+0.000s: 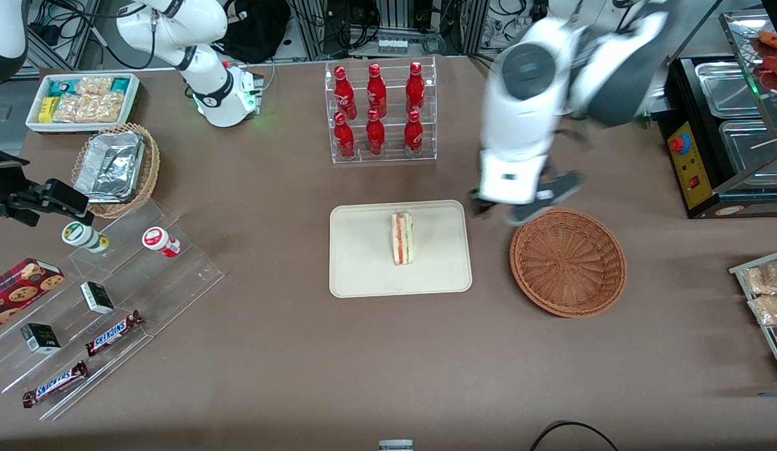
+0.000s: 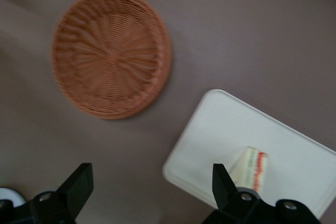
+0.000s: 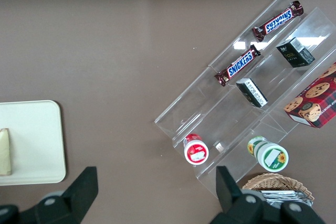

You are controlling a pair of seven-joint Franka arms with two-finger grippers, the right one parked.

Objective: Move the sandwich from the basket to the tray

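The tray (image 1: 363, 275) lies flat near the middle of the tabletop (image 1: 288, 376), its rounded rim bare all round the sandwich (image 1: 401, 238), which stands on its crust edge at the tray's centre with the red and green filling facing up. A strip of bare brown tabletop separates the tray from the basket (image 1: 568, 262), which sits beside it toward the working arm's end of the table and holds nothing. Farther from the front camera than the tray, a clear rack of red bottles (image 1: 379, 113) stands with an open band of tabletop between the two. Nearer the front camera than the tray and basket, the tabletop is open right up to its edge. Toward the parked arm's end of the table, a clear stepped stand (image 1: 106, 313) carries candy bars, small boxes and two jars, well apart from the tray.

The end effector (image 1: 516, 210) hangs above the gap between tray and basket, over the basket's rim farthest from the front camera. Its fingers (image 2: 79, 184) are spread wide with nothing between them. In the left wrist view the sandwich (image 2: 251, 169) lies just beside one fingertip, lower down on the tray (image 2: 220, 124), while the basket (image 2: 110, 53) lies well clear of both fingers.
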